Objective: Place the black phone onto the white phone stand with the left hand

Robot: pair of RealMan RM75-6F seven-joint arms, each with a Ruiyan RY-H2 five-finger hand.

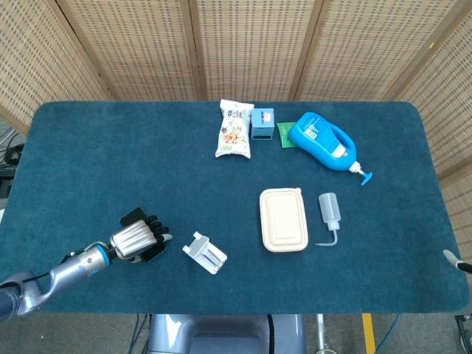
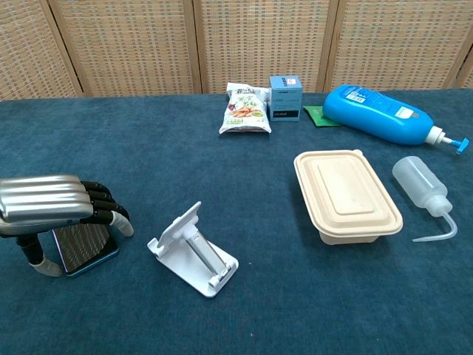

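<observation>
The flat black slab phone with a bluish edge (image 2: pixel 83 248) sits at about 8 o'clock on the table, lying flat, beneath the left hand (image 2: pixel 55 207). The silver-backed hand arches over it, dark fingers (image 2: pixel 103 203) curled down across its upper edge and the thumb low at its near left corner. The hand looks closed around the phone, though whether it bears the weight yet I cannot tell.

The phone should be stiff, light for its size and slick on its glass face, so my judgement is that it is best held across its two long edges, not by the faces, leaving the bottom edge free to seat on the stand.

The white folding plastic phone stand (image 2: pixel 194 251) lies just beside the hand toward 3 o'clock, its back plate raised and its small lip toward the left. It looks light enough to skid if nudged.

The dark blue felt-like tablecloth (image 1: pixel 110 155) should give some grip. Woven wicker screens (image 1: pixel 243 44) close off the far side at 12 o'clock. The right hand just shows at the right edge of the head view.
</observation>
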